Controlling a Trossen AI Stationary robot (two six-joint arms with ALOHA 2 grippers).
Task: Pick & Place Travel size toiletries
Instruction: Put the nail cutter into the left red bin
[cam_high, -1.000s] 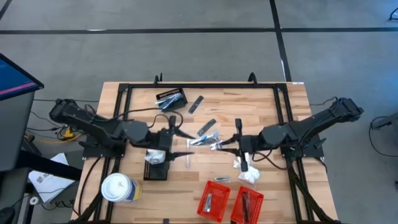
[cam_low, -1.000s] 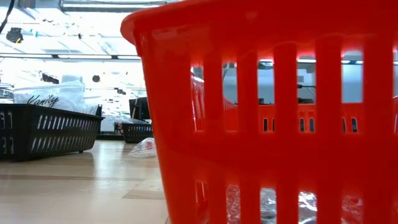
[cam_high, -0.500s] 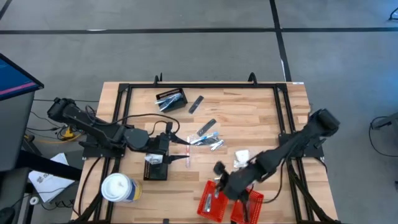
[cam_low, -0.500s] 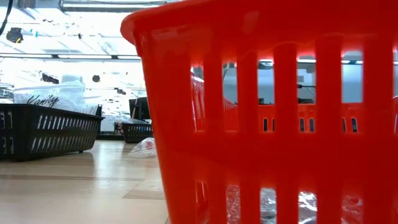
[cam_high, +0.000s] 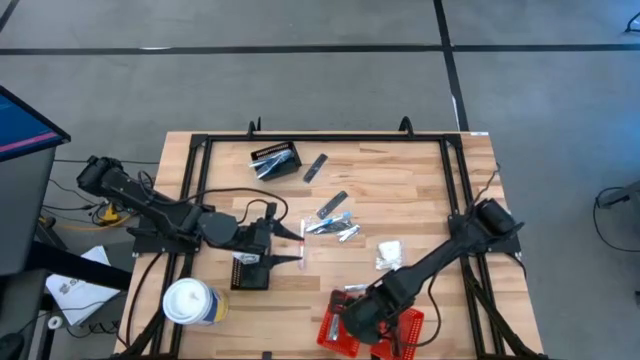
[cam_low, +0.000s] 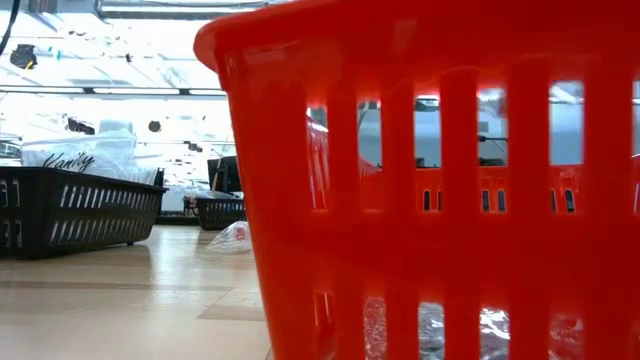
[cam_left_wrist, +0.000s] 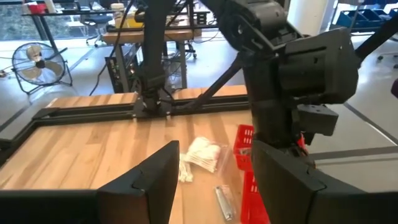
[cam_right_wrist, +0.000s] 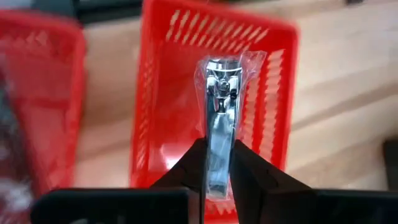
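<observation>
wooden table (cam_high: 420, 175) fills your high view, dark rails framing it. on its left, your left arm reaches in from the edge, and its gripper (cam_high: 278, 240) is held high near the table's middle, beside a black basket (cam_high: 250, 272). its fingers (cam_left_wrist: 155, 180) stand apart with nothing between them. your right arm runs down from the right rail toward the near edge, and its gripper (cam_high: 355, 320) sits over the two red baskets (cam_high: 398, 330) there. in the right wrist view those fingers (cam_right_wrist: 193, 158) are pinched on a clear-wrapped silvery clipper (cam_right_wrist: 217, 143), held above one red basket (cam_right_wrist: 168, 74) and not yet inside it. a white cup (cam_high: 190, 302) stands at the near left corner. a second black basket (cam_high: 276, 160) with silvery items sits toward the far side. loose toiletries lie between the arms: a cluster of silvery tubes (cam_high: 333, 227) near the centre, a dark stick (cam_high: 316, 167) farther back, another (cam_high: 333, 205) just behind the cluster, a thin pinkish tube (cam_high: 301, 256) just beside your left gripper, and a white packet (cam_high: 388, 255) to the right. your left wrist view shows that packet (cam_left_wrist: 202, 155) and a silvery sachet (cam_left_wrist: 224, 202) on the wood beside the red baskets. your low view is mostly one red basket wall (cam_low: 420, 200), with something clear-wrapped seen through its slots.
</observation>
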